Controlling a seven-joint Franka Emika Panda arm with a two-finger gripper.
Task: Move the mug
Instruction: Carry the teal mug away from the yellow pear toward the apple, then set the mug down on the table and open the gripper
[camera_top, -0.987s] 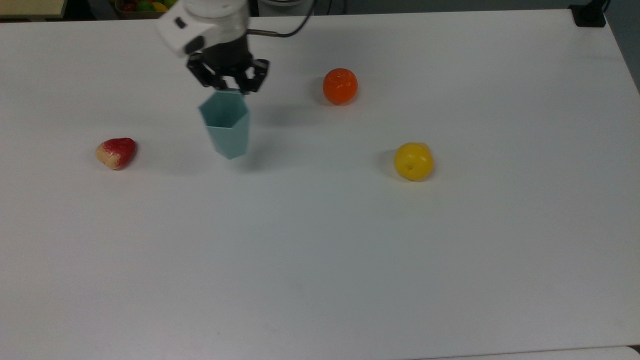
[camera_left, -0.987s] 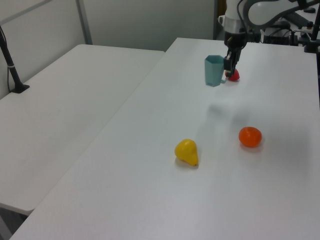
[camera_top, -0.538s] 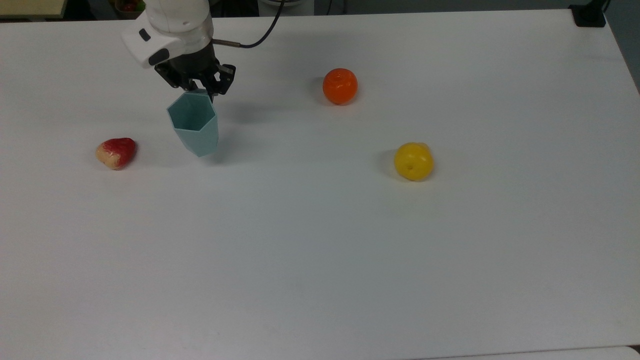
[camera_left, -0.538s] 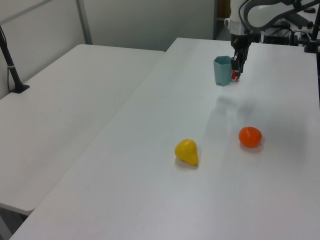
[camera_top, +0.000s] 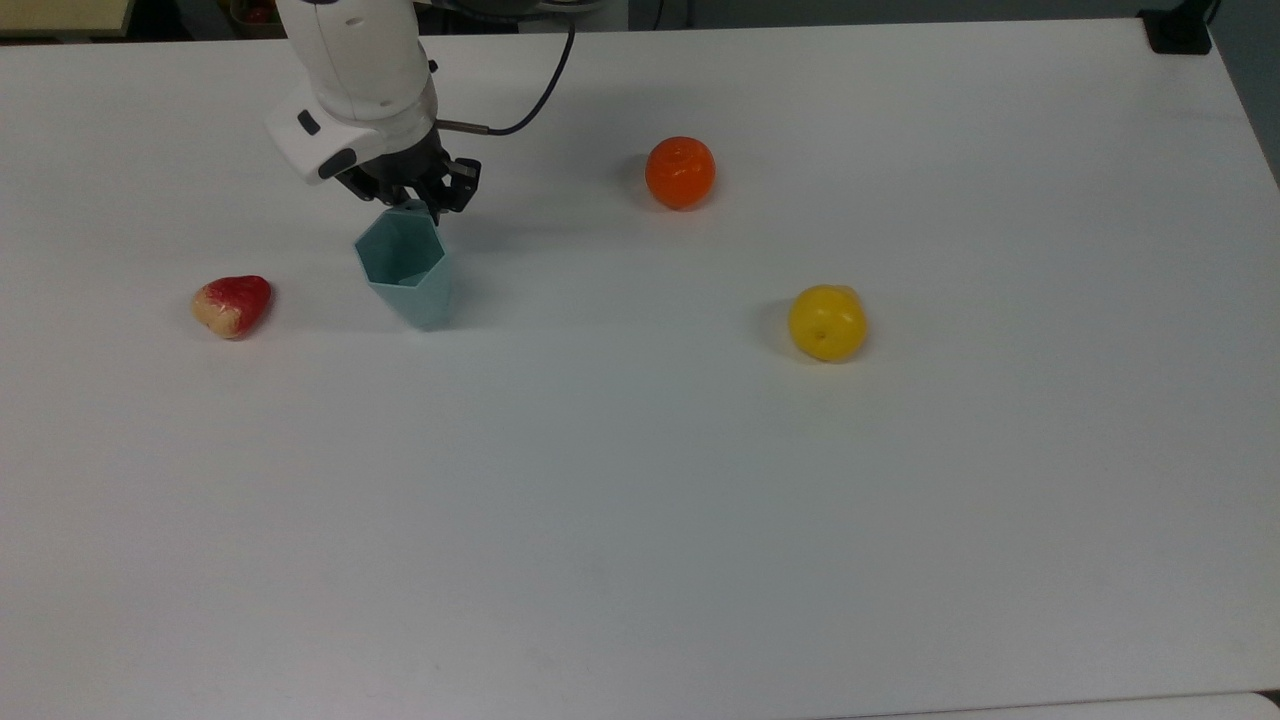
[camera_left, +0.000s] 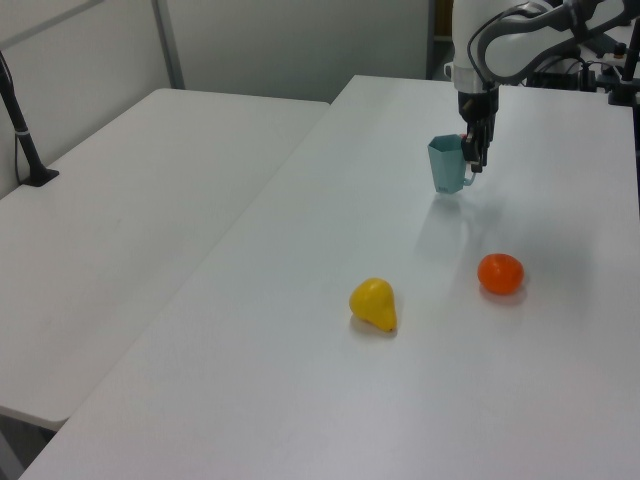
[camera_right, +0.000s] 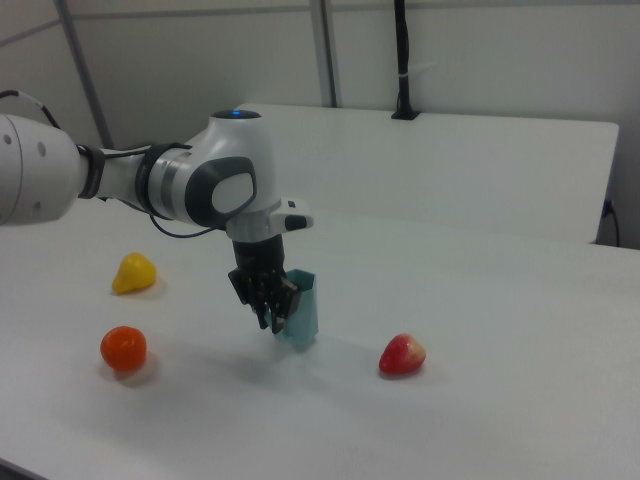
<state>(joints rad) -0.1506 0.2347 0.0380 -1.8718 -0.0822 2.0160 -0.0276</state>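
**Mug carried toward the strawberry end and lowered close to the surface**

Since a second ago the mug (camera_top: 403, 265) has travelled toward the top view's left, then eased back a little to the right and come lower, while the three fruits have stayed where they were. The gripper (camera_top: 418, 200) is clamped on the mug's handle, its fingers (camera_right: 277, 312) pinching it at the mug's side, and the cup hangs roughly upright, mouth up.

In the top view the mug sits between the red strawberry-like fruit (camera_top: 233, 304) at the left and the orange (camera_top: 680, 172) farther right, nearer the strawberry but clearly apart from it. In the right view its base (camera_right: 298, 340) looks to be at or just above the white surface (camera_top: 640, 520); whether it truly touches cannot be told.

As a judgement, most of the move is done: the mug has been picked up, shifted sideways and brought down. What is left appears to be settling it fully, letting go of the handle and lifting the arm clear without tipping the cup.

Counted: one mug, one strawberry-like fruit, one orange, one yellow pear-shaped fruit (camera_top: 827, 322) at the top view's right and nearer the camera, one robot arm. A second white table (camera_left: 130, 190) stands alongside at the left view's left.
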